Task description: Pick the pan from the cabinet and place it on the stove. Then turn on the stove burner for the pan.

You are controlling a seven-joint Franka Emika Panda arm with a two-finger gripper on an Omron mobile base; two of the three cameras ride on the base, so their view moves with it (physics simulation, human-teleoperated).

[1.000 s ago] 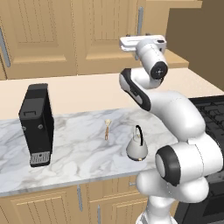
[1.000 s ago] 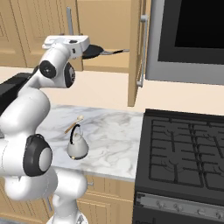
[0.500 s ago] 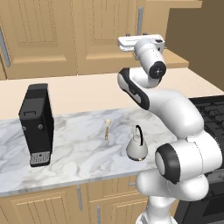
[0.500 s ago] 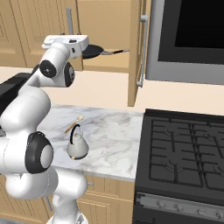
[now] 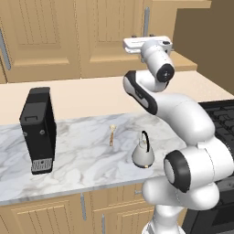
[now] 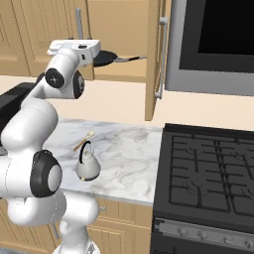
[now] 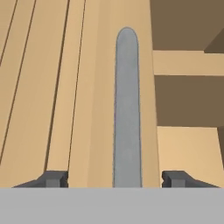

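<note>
Next to nothing is being changed from a moment ago: the gripper is being kept spread, empty, astride the door handle, and the pan is being left by the front edge of the cabinet shelf.

Arm's upper links rotated slightly over last second; hand edged toward 12 o'clock, closer to cabinet.
</note>
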